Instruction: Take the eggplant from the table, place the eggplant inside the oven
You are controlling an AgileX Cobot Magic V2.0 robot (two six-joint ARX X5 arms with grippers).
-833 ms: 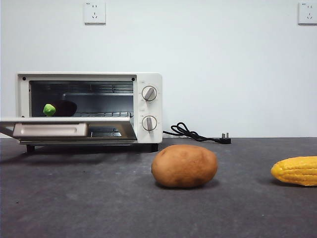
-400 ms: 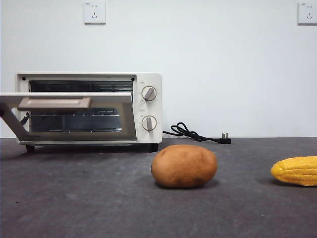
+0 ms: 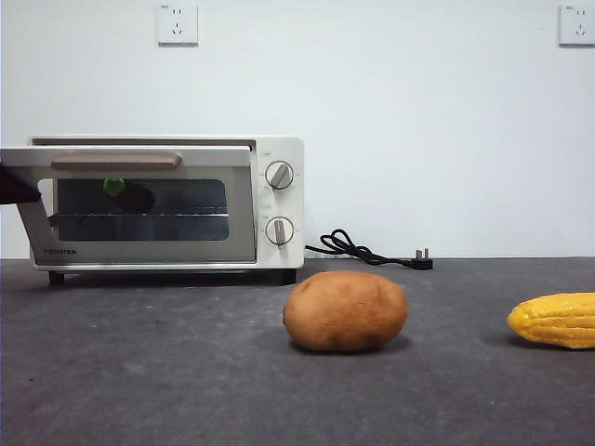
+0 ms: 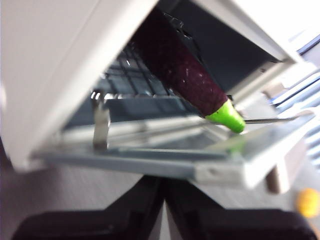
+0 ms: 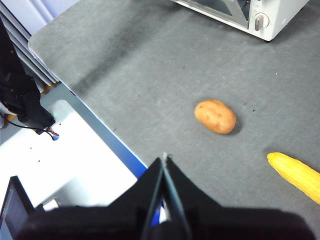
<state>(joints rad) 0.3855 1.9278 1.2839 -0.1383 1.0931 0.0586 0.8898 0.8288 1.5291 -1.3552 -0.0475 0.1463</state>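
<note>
eggplant (image 3: 127, 195) on rack in oven (image 3: 279, 200), door nearly shut | L gripper (image 4: 161, 192) fingers together, at door edge | R gripper (image 5: 164, 172) fingers together, over table (image 3: 186, 372)

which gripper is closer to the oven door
Left. The left gripper sits right under the nearly shut oven door; the right gripper hangs far off, over the table edge.

Low front camera; wrist cameras share oven (image 3: 167, 204).
</note>
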